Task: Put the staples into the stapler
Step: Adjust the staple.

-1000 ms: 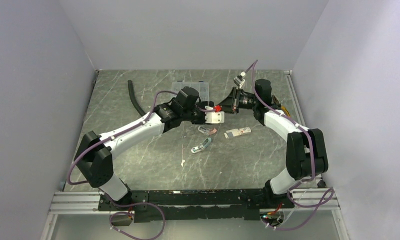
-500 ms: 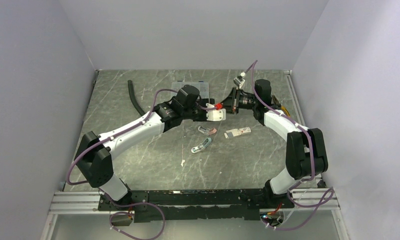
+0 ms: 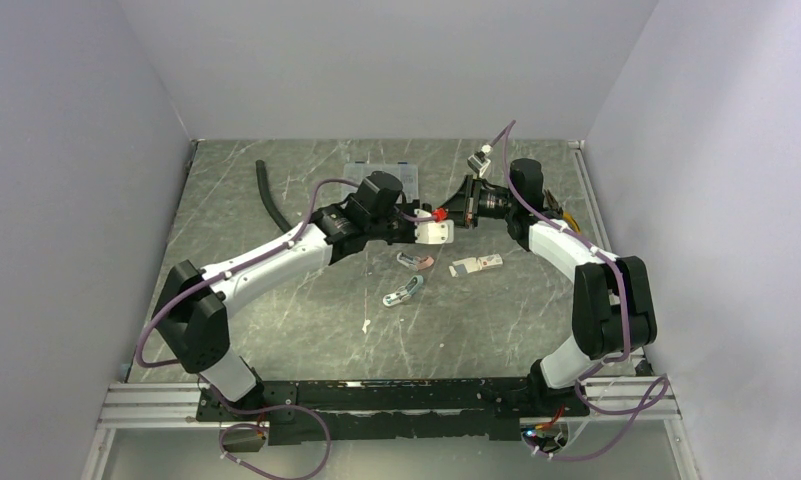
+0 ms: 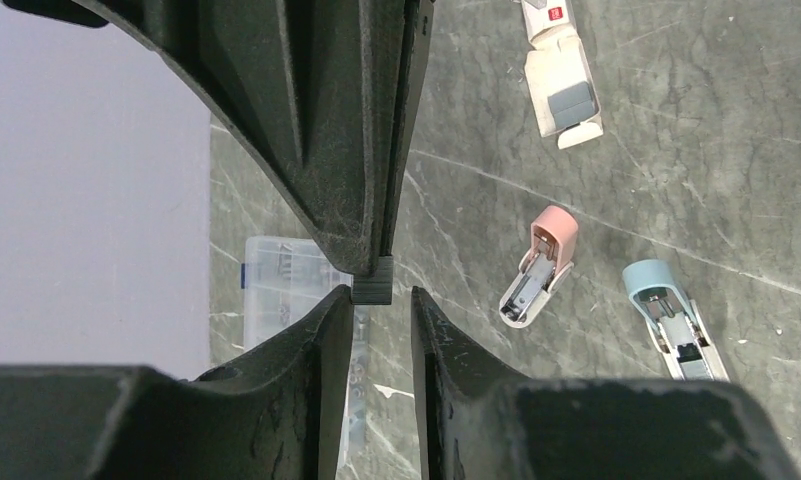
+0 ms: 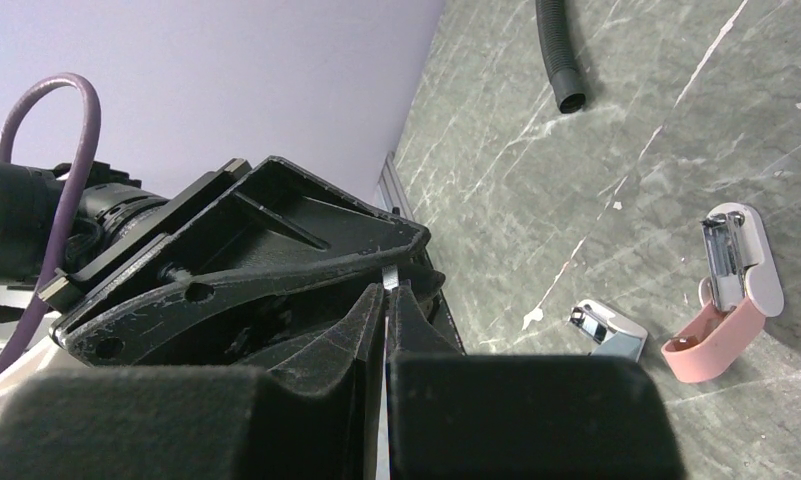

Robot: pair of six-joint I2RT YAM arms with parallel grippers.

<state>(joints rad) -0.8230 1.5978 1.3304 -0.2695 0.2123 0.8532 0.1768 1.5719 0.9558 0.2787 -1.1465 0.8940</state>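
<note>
Top external view, showing the table [image 3: 306, 330] with the left arm [image 3: 276, 262] and right arm [image 3: 561, 245] reaching inward and meeting tip to tip in the air above its far half.

Left wrist view, looking along the left gripper [image 4: 381, 300]: standing slightly spread, keeping a narrow gap with nothing visibly caught in it, and facing the other arm's tip at its mouth. Drawing in from the wider spread of a second ago and edging a little closer to that tip.

Right wrist view, looking along the right gripper [image 5: 388, 292]: pressing its fingers together.

Showing on the table, behind the meeting point, a clear plastic box [image 3: 381, 172] and a black hose [image 3: 271, 195]. Showing nearer the bases a white carton [image 3: 475, 265], the pink stapler [image 3: 416, 261] and the blue stapler [image 3: 404, 291], both staplers lying hinged open and untouched.

Showing last the staples [image 5: 389, 276], a thin pale sliver peeking past the right fingertips that are pinching it, up in the air and well apart from both staplers.

Suggesting, as a judgement, a mid-air handover or regrip getting under way: closing toward the strip without yet visibly gripping it. Leaving the loading itself not yet begun.
</note>
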